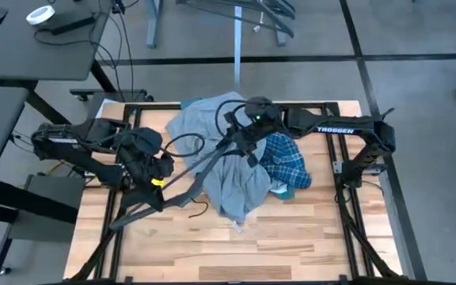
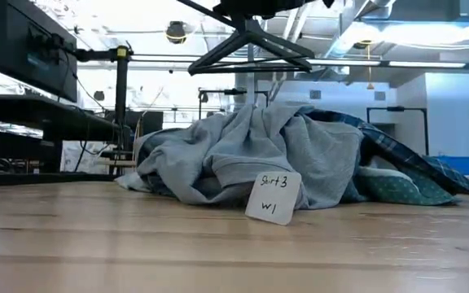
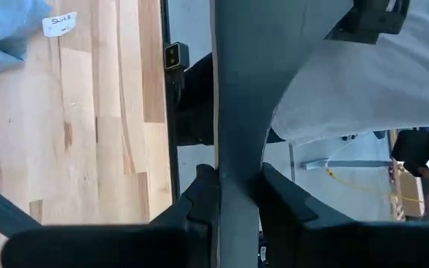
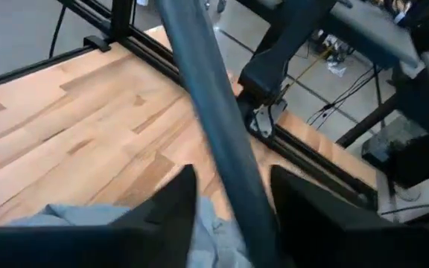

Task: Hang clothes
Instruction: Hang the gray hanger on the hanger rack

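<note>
- Left gripper [image 3: 237,195]: clamped on 1 bar of the dark hanger [image 1: 184,184], above the desk's [image 1: 291,237] left-middle part.
- Right gripper [image 4: 233,197]: fingers set either side of another bar of the same hanger, seemingly gripping it, above the clothes pile toward the far edge.
- Hanger held in the air between both arms; nothing is on it.
- Grey tee [image 1: 228,170] heaped mid-desk toward the far edge; plaid shirt [image 1: 285,161] touching its right side; green shirt [image 1: 282,190] barely peeking out under the plaid.
- Small paper tag [image 2: 272,196] leans against the grey tee.
- Progress: early. 0 of 3 shirts hung, all 3 left.
</note>
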Robot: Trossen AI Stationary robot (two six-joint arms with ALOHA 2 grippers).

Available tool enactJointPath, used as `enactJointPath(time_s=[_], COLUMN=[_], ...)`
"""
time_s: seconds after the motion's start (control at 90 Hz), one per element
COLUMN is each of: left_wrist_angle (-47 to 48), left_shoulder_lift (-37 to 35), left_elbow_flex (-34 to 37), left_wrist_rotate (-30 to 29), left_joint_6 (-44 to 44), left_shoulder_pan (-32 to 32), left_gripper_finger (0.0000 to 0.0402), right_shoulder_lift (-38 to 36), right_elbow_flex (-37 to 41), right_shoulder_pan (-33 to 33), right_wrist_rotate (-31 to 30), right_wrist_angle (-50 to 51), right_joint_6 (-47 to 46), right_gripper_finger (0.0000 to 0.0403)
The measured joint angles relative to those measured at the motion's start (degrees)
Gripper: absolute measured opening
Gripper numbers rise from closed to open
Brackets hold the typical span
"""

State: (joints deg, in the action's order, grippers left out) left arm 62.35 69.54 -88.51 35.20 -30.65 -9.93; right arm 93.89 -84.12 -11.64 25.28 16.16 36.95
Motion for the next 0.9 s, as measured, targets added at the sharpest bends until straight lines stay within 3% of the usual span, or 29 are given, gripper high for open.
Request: enactJointPath(time_s=[0.078, 0.233, 0.444, 0.511, 0.6, 0.733, 0.822, 0.9], left_wrist_angle=[0.1, 0.3, 10.5, 15.7, 21.1, 22.0, 20.1, 15.8], left_shoulder_lift=[-0.2, -0.2, -0.9, -1.7, -3.0, -4.9, -5.8, -6.4], left_elbow_flex=[0.0, -0.1, 0.0, 0.0, 0.0, 0.0, 0.0, -0.1], left_wrist_rotate=[-0.3, -2.4, -6.9, -13.3, -26.8, -45.8, -54.4, -57.0], left_joint_6=[-0.3, -3.3, 3.3, 7.5, 11.5, 15.0, 16.9, 19.8], left_shoulder_pan=[0.0, 1.1, 8.7, 11.9, 16.0, 21.7, 24.8, 27.5], left_gripper_finger=[0.0057, 0.01, 0.0105, 0.0105, 0.0105, 0.0105, 0.0105, 0.0105], right_shoulder_lift=[-0.4, -0.9, -0.9, -1.0, -0.9, -0.9, -0.9, -0.9], right_elbow_flex=[0.1, -1.1, -7.9, -10.8, -15.2, -22.1, -26.2, -29.7], right_shoulder_pan=[-0.2, -0.7, -3.5, -5.2, -7.4, -11.7, -15.2, -18.7], right_wrist_rotate=[1.9, 0.5, -0.1, -0.1, -1.0, -1.2, -0.5, 0.2], right_wrist_angle=[1.8, 5.7, 22.1, 27.1, 34.1, 41.4, 46.1, 46.7], right_joint_6=[1.9, -0.6, -8.7, -9.3, -9.7, -12.0, -13.1, -14.9], right_gripper_finger=[0.0035, 0.0032, 0.0031, 0.003, 0.003, 0.003, 0.003, 0.0029])
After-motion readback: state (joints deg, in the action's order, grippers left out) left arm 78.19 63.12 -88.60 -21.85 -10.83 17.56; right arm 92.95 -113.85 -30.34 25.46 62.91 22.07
